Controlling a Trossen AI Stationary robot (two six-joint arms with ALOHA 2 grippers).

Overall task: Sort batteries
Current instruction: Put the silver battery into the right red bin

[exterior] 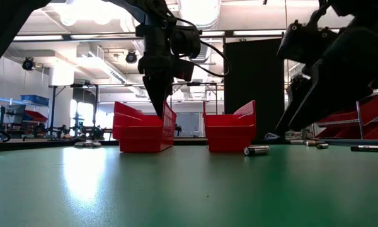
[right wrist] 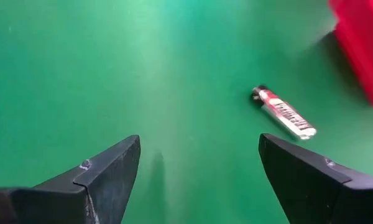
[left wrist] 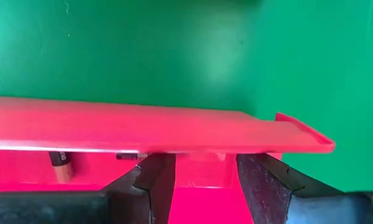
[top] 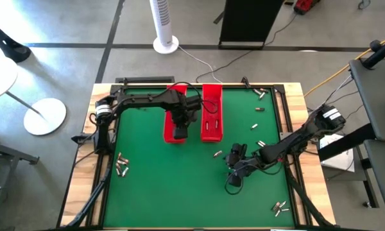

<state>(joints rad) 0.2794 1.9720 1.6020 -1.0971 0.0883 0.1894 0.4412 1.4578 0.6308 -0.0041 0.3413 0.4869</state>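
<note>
Two long red trays stand side by side at the table's far middle, the left tray [top: 174,128] and the right tray [top: 212,112]. My left gripper [left wrist: 202,186] is open and points down into the left tray [left wrist: 143,127], with nothing between its fingers. Two batteries [left wrist: 61,165] lie on that tray's floor. My right gripper [right wrist: 199,180] is wide open and empty, low over the green mat. A silvery battery with a red label [right wrist: 285,113] lies on the mat ahead of it, near the right tray's near end [top: 217,154].
Loose batteries lie on the mat: a cluster at the near left [top: 122,165], a few right of the trays [top: 259,135], some at the far right [top: 260,93] and some at the near right [top: 280,206]. Bare mat lies between the trays and the near edge.
</note>
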